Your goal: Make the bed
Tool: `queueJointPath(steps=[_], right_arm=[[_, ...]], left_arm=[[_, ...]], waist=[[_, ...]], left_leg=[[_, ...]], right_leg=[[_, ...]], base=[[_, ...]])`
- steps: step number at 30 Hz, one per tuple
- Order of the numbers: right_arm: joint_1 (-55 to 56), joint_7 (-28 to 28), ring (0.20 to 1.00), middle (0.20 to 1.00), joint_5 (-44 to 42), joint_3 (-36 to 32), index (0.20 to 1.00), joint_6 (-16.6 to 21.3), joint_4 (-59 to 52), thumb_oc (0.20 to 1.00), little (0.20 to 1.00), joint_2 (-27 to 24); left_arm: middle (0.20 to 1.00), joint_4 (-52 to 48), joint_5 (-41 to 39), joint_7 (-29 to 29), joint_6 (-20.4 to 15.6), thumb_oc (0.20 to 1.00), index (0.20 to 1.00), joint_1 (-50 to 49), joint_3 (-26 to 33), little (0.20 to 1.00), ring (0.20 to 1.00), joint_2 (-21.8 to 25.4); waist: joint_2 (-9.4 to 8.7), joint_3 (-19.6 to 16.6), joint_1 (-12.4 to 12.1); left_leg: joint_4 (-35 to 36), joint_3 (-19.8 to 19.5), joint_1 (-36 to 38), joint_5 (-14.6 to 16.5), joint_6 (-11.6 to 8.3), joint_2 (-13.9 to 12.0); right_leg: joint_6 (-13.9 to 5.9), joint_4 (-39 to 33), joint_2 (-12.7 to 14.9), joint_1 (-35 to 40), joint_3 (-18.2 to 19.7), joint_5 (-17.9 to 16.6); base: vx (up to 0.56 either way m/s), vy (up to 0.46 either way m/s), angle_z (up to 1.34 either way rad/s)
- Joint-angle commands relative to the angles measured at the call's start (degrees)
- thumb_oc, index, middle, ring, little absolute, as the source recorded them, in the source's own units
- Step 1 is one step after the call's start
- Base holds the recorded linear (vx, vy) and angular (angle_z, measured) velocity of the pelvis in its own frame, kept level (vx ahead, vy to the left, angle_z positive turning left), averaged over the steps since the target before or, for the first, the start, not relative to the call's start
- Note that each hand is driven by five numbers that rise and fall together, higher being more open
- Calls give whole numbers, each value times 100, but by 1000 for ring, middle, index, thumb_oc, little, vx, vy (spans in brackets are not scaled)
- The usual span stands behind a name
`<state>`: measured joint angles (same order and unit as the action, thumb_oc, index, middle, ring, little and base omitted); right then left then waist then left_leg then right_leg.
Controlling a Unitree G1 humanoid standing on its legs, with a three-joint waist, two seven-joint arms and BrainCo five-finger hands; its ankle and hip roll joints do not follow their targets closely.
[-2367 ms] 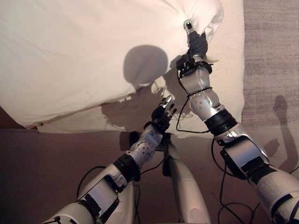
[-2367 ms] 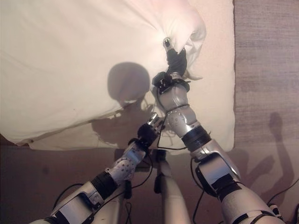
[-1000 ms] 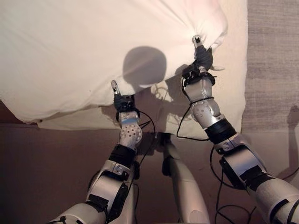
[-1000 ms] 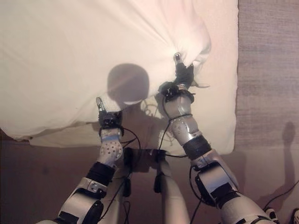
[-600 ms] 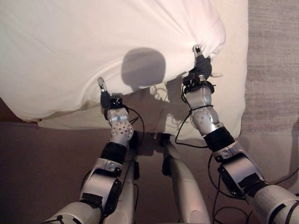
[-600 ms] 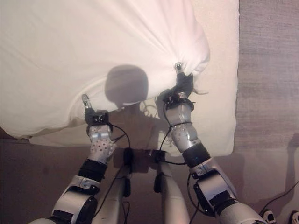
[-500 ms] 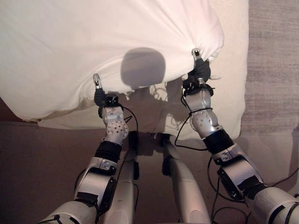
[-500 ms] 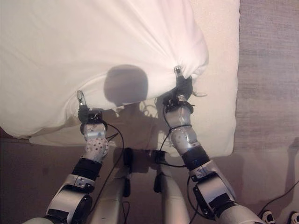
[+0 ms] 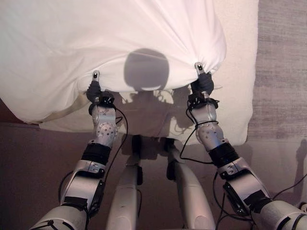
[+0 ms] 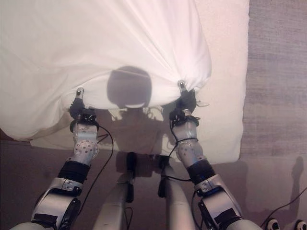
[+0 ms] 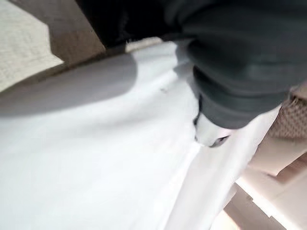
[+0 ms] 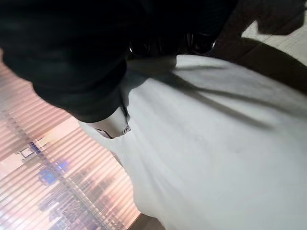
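Note:
A white duvet (image 9: 120,28) lies bunched over the cream mattress (image 9: 235,96), its near edge lifted toward me. My right hand (image 9: 201,82) is shut on the duvet's right part, where the cloth gathers into tight folds. Further left along the same edge, my left hand (image 9: 94,90) is shut on the cloth, which tents up slightly at its fingertip. In the left wrist view the dark hand cover (image 11: 240,62) presses into white cloth (image 11: 96,158). The right wrist view has the right hand (image 12: 72,62) against the duvet (image 12: 230,158). The curled fingers are mostly in view.
The mattress's near edge (image 9: 144,127) runs across in front of me, bare on the right side. A grey carpet (image 9: 283,72) lies to the right of the bed, and brown floor (image 9: 33,163) sits below its edge.
My left hand has risen slightly, swung left and taken hold of the duvet's near edge. The right hand has kept its hold and drawn the cloth slightly toward me.

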<state>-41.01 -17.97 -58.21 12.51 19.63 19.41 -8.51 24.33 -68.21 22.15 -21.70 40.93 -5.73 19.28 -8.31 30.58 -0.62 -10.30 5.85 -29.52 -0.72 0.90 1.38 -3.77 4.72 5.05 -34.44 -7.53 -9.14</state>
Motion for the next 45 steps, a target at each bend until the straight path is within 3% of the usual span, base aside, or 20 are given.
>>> queueJointPath(steps=[1,11,14,17,18,19,24,27,28,30,31,33,34,36,37,39,40,42,43,45], right_arm=[[1696,-93,200,200,-259,-1044,200,430,-47,200,200,-435],[2643,164,200,200,-386,-1126,200,65,301,200,200,36],[3050,282,200,200,-335,-1281,200,-104,596,200,200,56],[3181,321,200,200,-323,-1337,200,-135,696,200,200,2],[3277,319,200,200,-345,-1441,200,-168,763,200,200,11],[3316,352,200,200,-376,-1414,200,-202,857,200,200,30],[3277,403,200,200,-384,-1290,200,-259,1031,200,200,132],[3279,419,200,200,-369,-1221,200,-310,1104,200,200,166],[3288,420,200,200,-369,-1217,200,-311,1103,200,200,163],[3360,446,200,200,-385,-1211,200,-386,1043,200,200,169],[3447,452,200,200,-378,-1251,200,-421,980,200,200,187],[3455,451,200,200,-377,-1251,200,-422,975,200,200,189],[3564,407,200,200,-358,-1248,200,-445,908,200,200,237],[3461,353,200,200,-404,-1214,200,-448,884,200,200,356],[3361,345,200,200,-398,-1155,200,-449,976,200,200,379],[3170,284,200,200,-394,-1016,200,-402,1056,200,200,490],[3133,312,200,200,-415,-943,200,-400,1088,200,200,497],[3205,473,200,200,-522,-845,200,-428,1102,200,200,514],[3247,577,200,200,-554,-764,200,-467,1115,200,200,490],[3343,678,200,200,-641,-667,200,-474,1153,200,200,495]], left_arm=[[200,-165,403,-265,-293,200,200,-198,526,200,200,458],[200,-768,212,-534,-243,200,200,-1224,969,200,200,-13],[200,-905,134,-713,-225,200,200,-1610,1135,200,200,-236],[200,-846,105,-779,-230,200,200,-1748,1144,200,200,-409],[200,-814,47,-867,-219,200,200,-1874,1142,200,200,-547],[200,-822,7,-970,-209,200,200,-2065,1225,200,200,-641],[200,-848,1,-944,-282,200,200,-2395,1450,200,200,-587],[200,-931,-59,-947,-367,200,200,-2487,1526,200,200,-605],[200,-941,-56,-943,-367,200,200,-2501,1525,200,200,-611],[200,-845,-194,-945,-383,200,200,-2495,1560,200,200,-609],[200,-747,-218,-988,-329,200,200,-2476,1505,200,200,-614],[200,-737,-226,-998,-330,200,200,-2477,1502,200,200,-610],[200,-556,-343,-1062,-307,200,200,-2512,1395,200,200,-677],[200,-590,-413,-1096,-361,200,200,-2491,1307,200,200,-723],[200,-510,-347,-1063,-356,200,200,-2492,1302,200,200,-669],[200,-444,-203,-925,-373,200,200,-2516,1336,200,200,-663],[200,-446,-190,-939,-374,200,200,-2525,1300,200,200,-655],[200,-353,-216,-1000,-292,200,200,-2513,1265,200,200,-683],[200,-306,-285,-1018,-272,200,200,-2509,1236,200,200,-717],[200,-280,-227,-1039,-179,200,200,-2530,1241,200,200,-778]], waist=[[234,-547,156],[340,-390,-118],[463,-452,-197],[587,-519,-90],[695,-664,122],[784,-780,132],[792,-1058,-46],[810,-1242,-79],[814,-1244,-74],[849,-1475,-53],[875,-1644,-22],[870,-1643,-18],[704,-1753,6],[563,-1728,-10],[580,-1742,-49],[777,-1771,-185],[841,-1805,-131],[892,-1857,-51],[921,-1894,34],[922,-1889,96]], left_leg=[[245,-346,-185,-145,-347,-168],[111,-725,639,-58,-409,-21],[330,-1018,938,-334,-684,45],[304,-940,996,-408,-739,35],[263,-71,1197,-394,-705,-275],[241,290,1416,-357,-720,-497],[170,-179,1805,-173,-737,-873],[420,-410,2106,-381,-834,-1396],[448,-411,2125,-396,-838,-1397],[761,-446,2318,-619,-992,-1740],[769,-351,2431,-478,-1050,-1719],[756,-355,2431,-465,-1042,-1707],[264,-379,2287,15,-987,-1333],[-301,-234,2091,483,-805,-966],[-292,-61,2093,563,-754,-932],[-75,193,2305,645,-586,-795],[110,210,2394,593,-510,-651],[530,167,2544,266,-358,-372],[724,117,2662,193,-303,-235],[847,13,2872,204,-294,-60]], right_leg=[[-366,727,262,75,-209,544],[-174,2031,572,707,-499,1490],[-29,2088,697,1242,-924,1769],[-41,1916,767,1553,-1204,1741],[-102,1691,901,1849,-1514,1682],[-143,1391,877,2067,-1574,1593],[-254,905,893,2517,-1440,1336],[-403,868,1176,2749,-1419,1252],[-405,866,1175,2758,-1423,1252],[-582,870,1504,2930,-1379,1134],[-728,786,1726,3099,-1409,943],[-741,766,1735,3118,-1417,927],[-926,395,2143,3300,-1396,-19],[-1008,219,2485,3238,-1313,-839],[-1018,252,2564,3154,-1508,-961],[-979,618,2427,3135,-1797,-434],[-847,922,2193,3088,-1586,-111],[-506,1470,1387,2857,-980,610],[-353,1868,792,2736,-690,1018],[-231,1835,198,2642,-530,1383]], base=[[-19,1,7],[11,-46,19],[13,-188,44],[-24,-37,75],[-52,92,105],[-52,91,135],[74,116,6],[95,241,-24],[129,450,16],[182,658,17],[143,510,-1],[61,397,15],[20,643,21],[2,731,19],[31,623,12],[58,715,-35],[-9,690,-81],[46,531,-41],[153,415,11],[152,298,7]])
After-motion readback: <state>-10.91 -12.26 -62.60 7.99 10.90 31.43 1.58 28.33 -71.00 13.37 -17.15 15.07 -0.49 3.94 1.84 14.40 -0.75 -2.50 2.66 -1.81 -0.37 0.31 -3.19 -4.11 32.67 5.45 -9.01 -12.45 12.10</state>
